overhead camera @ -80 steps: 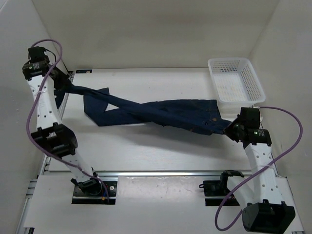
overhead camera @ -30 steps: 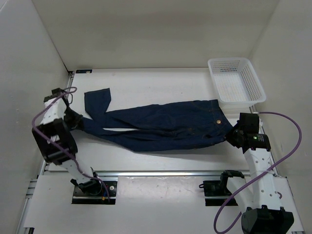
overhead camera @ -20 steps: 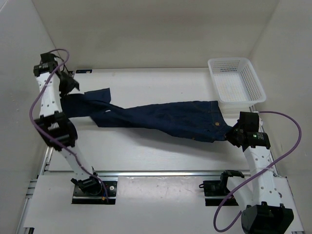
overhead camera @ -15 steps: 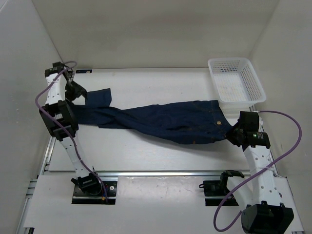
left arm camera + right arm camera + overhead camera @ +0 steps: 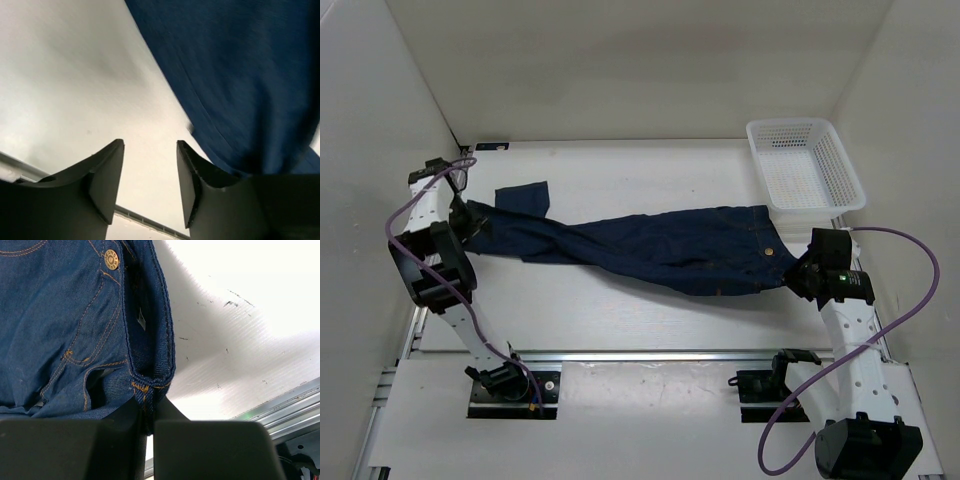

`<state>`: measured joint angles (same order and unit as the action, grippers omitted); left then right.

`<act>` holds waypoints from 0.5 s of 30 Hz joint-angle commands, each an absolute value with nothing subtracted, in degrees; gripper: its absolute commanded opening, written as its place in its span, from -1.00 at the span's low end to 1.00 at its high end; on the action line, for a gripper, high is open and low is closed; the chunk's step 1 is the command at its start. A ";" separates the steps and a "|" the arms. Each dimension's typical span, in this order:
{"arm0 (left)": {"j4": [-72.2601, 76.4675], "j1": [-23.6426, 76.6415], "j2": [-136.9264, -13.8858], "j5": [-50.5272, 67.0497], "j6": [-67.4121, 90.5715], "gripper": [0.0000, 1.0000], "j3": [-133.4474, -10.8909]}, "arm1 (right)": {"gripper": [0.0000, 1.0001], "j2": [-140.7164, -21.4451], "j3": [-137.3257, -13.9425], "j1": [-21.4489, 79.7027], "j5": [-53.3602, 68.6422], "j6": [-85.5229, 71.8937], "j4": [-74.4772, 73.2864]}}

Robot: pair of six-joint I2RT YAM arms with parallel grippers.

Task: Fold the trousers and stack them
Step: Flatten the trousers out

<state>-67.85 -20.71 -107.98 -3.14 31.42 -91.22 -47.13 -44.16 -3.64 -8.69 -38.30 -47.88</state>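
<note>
One right pincer (image 5: 145,412) clamping trousers (image 5: 670,255), legs (image 5: 548,238) apparently twisted

Across the table (image 5: 640,180), trousers (image 5: 660,255); basket (image 5: 790,123) far right

Even, bright light from overhead fills the top view. The white desk (image 5: 650,180) carries only a faint, soft shadow along the trousers (image 5: 670,250), and focus is sharp. The left wrist view is smeared with blur, the denim weave lost and the desk dull grey. The right wrist view is crisp, with clear stitching. There the desk glares white at upper right, and a grey shadow lies beside the trousers.
</note>
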 commanded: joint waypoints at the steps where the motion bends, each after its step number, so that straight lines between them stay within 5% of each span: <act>1: -60.83 -23.37 -111.43 1.57 29.71 0.17 -87.55 | -1.00 -47.02 -46.76 -3.87 -9.40 -37.09 -46.41; 15: -59.93 -23.38 -123.39 0.09 30.58 0.17 -97.64 | -1.00 -47.02 -46.76 -3.87 -6.94 -36.39 -46.41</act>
